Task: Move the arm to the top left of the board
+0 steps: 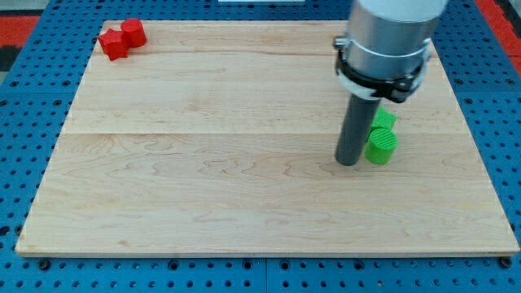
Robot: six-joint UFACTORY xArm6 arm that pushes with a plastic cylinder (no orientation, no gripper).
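The board (203,163) is pale, smooth, matt wood with visible grain; the base (32,89) around it is blue, perforated and matt.

The rod (355,130) looks dark and matt.

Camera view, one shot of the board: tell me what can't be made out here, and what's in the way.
- Green blocks, camera view: the rod covers the rear one's left side, so whether my tip touches it is unclear; the rear one's shape is mostly hidden.
- Red blocks, at the view's top left: too small to name exact shapes.
- Arm above the grey collar: cut off by the view's top edge.
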